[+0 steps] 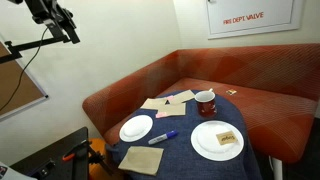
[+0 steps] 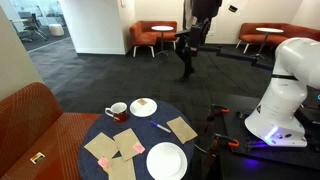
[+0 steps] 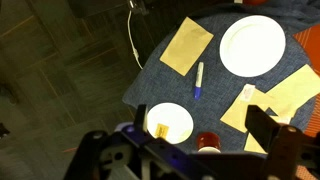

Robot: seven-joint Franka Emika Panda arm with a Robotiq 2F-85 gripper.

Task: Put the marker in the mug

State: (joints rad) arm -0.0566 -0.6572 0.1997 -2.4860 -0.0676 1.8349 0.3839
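The blue marker with a whitish part point(image 1: 164, 137) lies flat on the blue-clothed round table point(image 1: 185, 160), between the two white plates. It also shows in an exterior view point(image 2: 163, 127) and in the wrist view point(image 3: 199, 80). The dark red mug point(image 1: 205, 102) stands upright near the table's edge by the sofa, and shows too in an exterior view point(image 2: 117, 111) and the wrist view point(image 3: 207, 140). My gripper point(image 3: 200, 113) is open and empty, high above the table, and is seen in both exterior views point(image 1: 68, 28) point(image 2: 188, 58).
An empty white plate point(image 3: 253, 45) and a plate with a tan paper label point(image 3: 170, 123) flank the marker. Tan napkins point(image 3: 187, 45) and pink notes point(image 2: 103, 161) lie on the cloth. A red sofa point(image 1: 250, 70) curves behind. A white robot base point(image 2: 285, 90) stands nearby.
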